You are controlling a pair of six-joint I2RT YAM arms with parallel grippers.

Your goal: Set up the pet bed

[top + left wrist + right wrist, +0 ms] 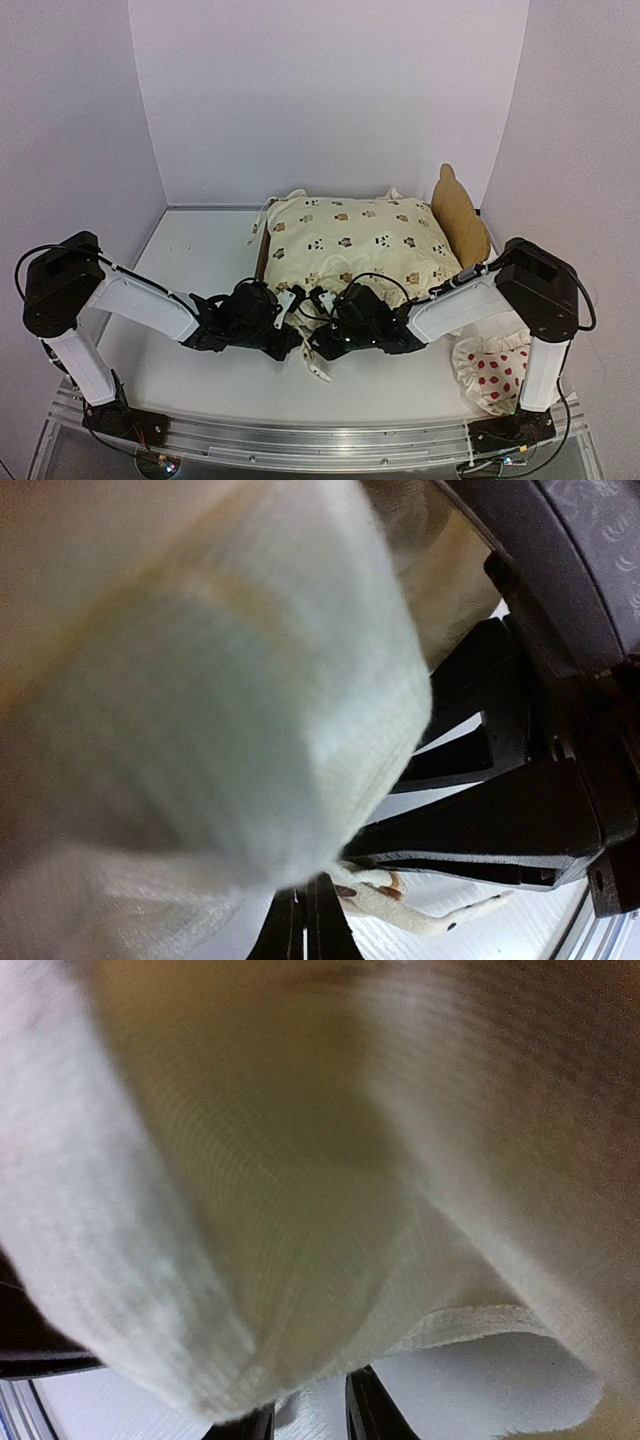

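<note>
plywood shows at the headboard and the left end of the pet bed (458, 215), which sits toward the far right of the table (200, 260) under a cream animal-print cover (350, 240). both arms reach in to the cover's near edge, side by side. the left gripper (288, 303) has its fingers (320, 930) pressed together beneath the cloth; whether fabric is caught between them i cannot tell. the right gripper (322, 300) has its fingers (368, 1410) slightly apart with cloth sagging into the gap, clamped or not i cannot tell. a red-dotted pillow (490, 372) lies near the right arm's base.
</note>
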